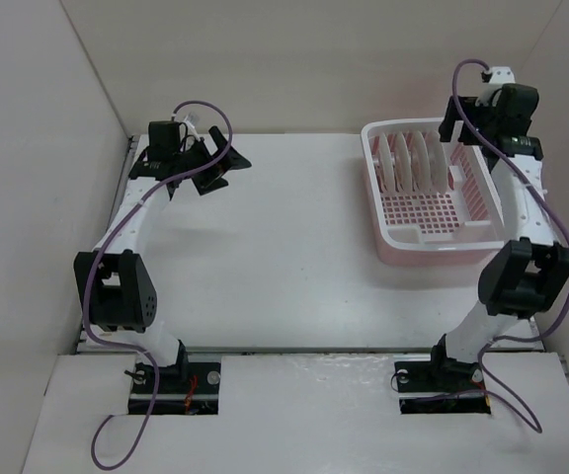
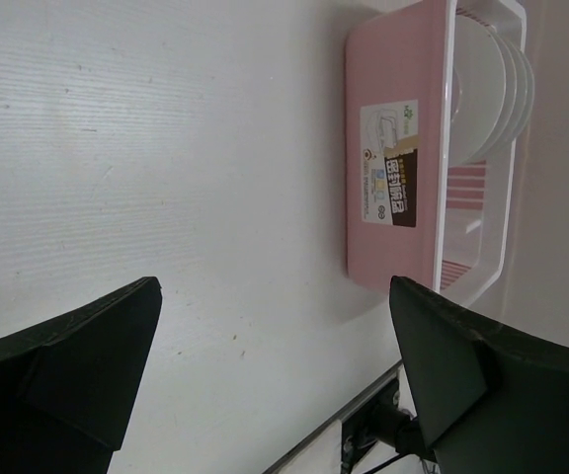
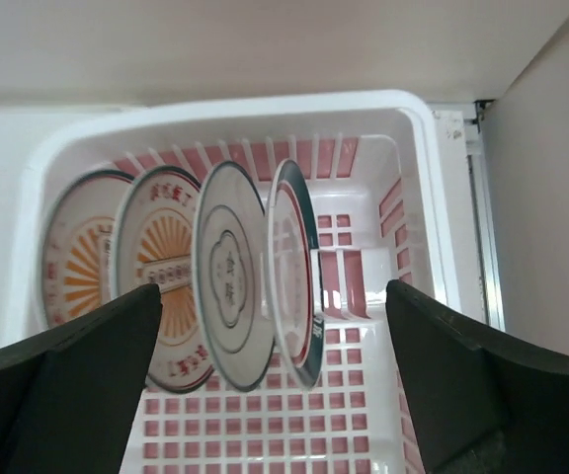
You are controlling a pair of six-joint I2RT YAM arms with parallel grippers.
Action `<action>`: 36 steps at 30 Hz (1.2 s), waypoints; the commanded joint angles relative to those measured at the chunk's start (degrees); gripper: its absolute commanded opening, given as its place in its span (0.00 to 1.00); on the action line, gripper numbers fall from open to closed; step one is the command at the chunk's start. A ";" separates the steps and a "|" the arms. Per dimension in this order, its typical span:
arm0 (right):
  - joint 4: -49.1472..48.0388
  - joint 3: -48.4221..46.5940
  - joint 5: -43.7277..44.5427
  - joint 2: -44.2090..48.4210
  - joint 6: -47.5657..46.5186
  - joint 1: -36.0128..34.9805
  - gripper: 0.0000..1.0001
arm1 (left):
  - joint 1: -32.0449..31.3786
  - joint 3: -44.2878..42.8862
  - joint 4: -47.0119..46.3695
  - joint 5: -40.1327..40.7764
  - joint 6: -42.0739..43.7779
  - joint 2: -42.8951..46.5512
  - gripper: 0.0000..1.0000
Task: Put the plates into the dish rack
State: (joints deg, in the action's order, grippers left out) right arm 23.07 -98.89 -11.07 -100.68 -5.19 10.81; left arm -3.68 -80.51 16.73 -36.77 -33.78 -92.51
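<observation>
**Item 1. Dish rack** (image 1: pixel 433 239)
- Pink plastic with a white rim and a grid floor. It stands at the far right of the table (image 1: pixel 294 247).
- Labels: one rectangular sticker on the long pink outer wall, seen from my left wrist.
- The sticker has a pale upper panel with a small round mark. Below it is a dark band with large pale characters, which I cannot read.

**Item 2. Plates** (four, white)
- All four are in the rack, standing on edge in one row with their faces parallel.
- From my right wrist, left to right:
  - first sunburst plate (image 3: pixel 75 259), with orange rays;
  - second sunburst plate (image 3: pixel 161 259), with a strip of small writing across its centre, too small to read;
  - ringed plate (image 3: pixel 227 281), with a thin dark ring, a lobed outline and tiny illegible characters at its centre;
  - green-rimmed plate (image 3: pixel 302 286), seen almost edge-on.

**Item 3. My right gripper** (image 3: pixel 273 294)
- It hangs above the rack near the far right corner and looks down along the row.
- The jaws are spread wide and nothing is in them.
- The plates lie below and beyond my fingertips. The green-rimmed plate sits about mid-gap and touches neither finger.

**Item 4. My left gripper** (image 2: pixel 275 286)
- It is at the far left of the table, over bare tabletop.
- The jaws are fully spread and hold nothing.
- The rack and its plates are well apart from it, across the table to the right.
</observation>
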 commanded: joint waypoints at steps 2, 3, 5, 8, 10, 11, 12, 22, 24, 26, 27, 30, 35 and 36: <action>-1.19 -1.40 1.84 11.81 5.97 -0.78 1.00 | -0.10 -5.87 2.50 2.49 1.88 0.05 1.00; -1.19 0.26 2.63 15.83 7.72 -1.40 1.00 | -0.62 -8.41 3.21 3.45 1.88 0.05 1.00; -1.19 2.38 4.73 19.98 8.87 -3.07 1.00 | -1.15 -11.06 5.66 7.04 1.88 0.05 1.00; 0.74 6.51 4.22 26.14 13.61 -5.79 1.00 | -1.77 -12.83 8.40 13.98 2.58 1.97 1.00; 3.89 9.75 -1.65 29.38 17.82 -6.41 1.00 | -1.77 -8.38 7.45 15.59 2.58 5.57 1.00; 4.61 11.42 -2.63 30.71 19.41 -7.02 1.00 | -1.77 -6.69 6.92 16.20 2.58 6.98 1.00; 5.22 13.09 -3.34 32.12 20.13 -8.60 1.00 | -1.77 -4.85 4.91 16.21 1.97 9.78 1.00; 19.02 18.38 8.16 51.10 23.12 -13.09 1.00 | 1.13 14.06 2.95 21.38 1.44 29.39 1.00; 21.22 18.99 10.27 53.74 23.65 -13.62 1.00 | 1.13 14.67 6.20 22.01 1.44 31.16 1.00; 24.29 19.52 11.85 56.82 23.65 -13.62 1.00 | 1.13 15.21 7.61 22.54 2.05 32.29 1.00; 25.17 19.53 11.86 57.78 23.65 -13.62 1.00 | 1.13 15.99 7.61 22.54 2.05 32.91 1.00; 27.20 18.82 13.52 60.51 23.65 -13.62 1.00 | 1.13 17.22 7.61 23.06 2.58 33.71 1.00; 29.75 16.63 16.77 61.13 23.12 -13.62 1.00 | 1.13 17.76 7.61 22.36 2.58 34.33 1.00; 29.75 16.63 16.78 61.13 23.12 -13.62 1.00 | 1.13 17.76 7.61 22.36 2.58 34.33 1.00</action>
State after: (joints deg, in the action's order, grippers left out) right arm 50.59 -80.64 2.44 -38.92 17.72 -2.35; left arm -2.59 -62.96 25.10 -14.72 -32.16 -59.70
